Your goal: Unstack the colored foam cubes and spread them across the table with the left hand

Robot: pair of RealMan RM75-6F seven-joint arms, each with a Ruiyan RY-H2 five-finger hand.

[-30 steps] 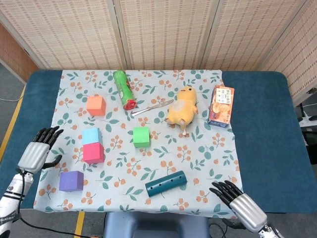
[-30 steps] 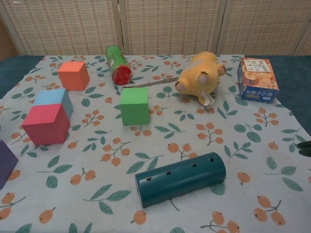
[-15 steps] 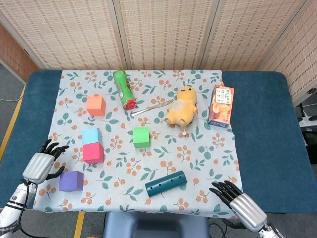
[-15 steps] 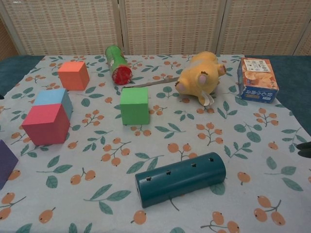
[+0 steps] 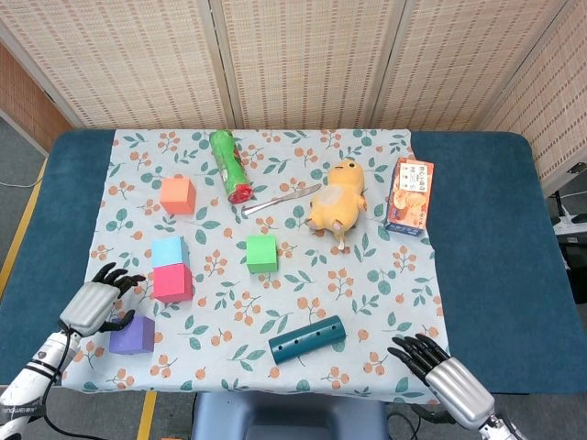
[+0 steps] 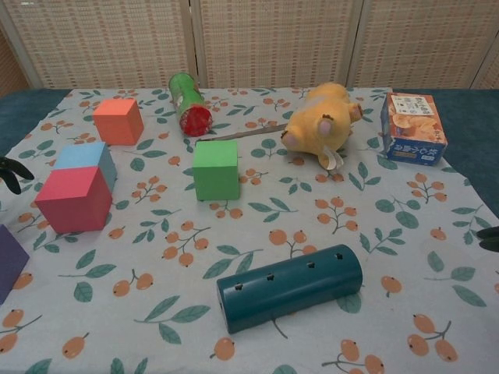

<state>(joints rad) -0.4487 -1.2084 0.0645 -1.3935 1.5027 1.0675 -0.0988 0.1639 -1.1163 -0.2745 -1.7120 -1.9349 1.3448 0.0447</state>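
While the left robot hand (image 5: 94,308) hovers spread and empty, the pink cube (image 5: 172,282) just beyond its fingertips needs separating from the blue cube (image 5: 170,250).

Head view: high, looking steeply down, takes in the whole desk (image 5: 495,229) plus the screen wall behind. Chest view: low and close, shallow angle across the floral cloth (image 6: 327,226), facing the same wall. Both share the cloth area around the green cube (image 5: 261,253) (image 6: 216,169), which sits central in each.
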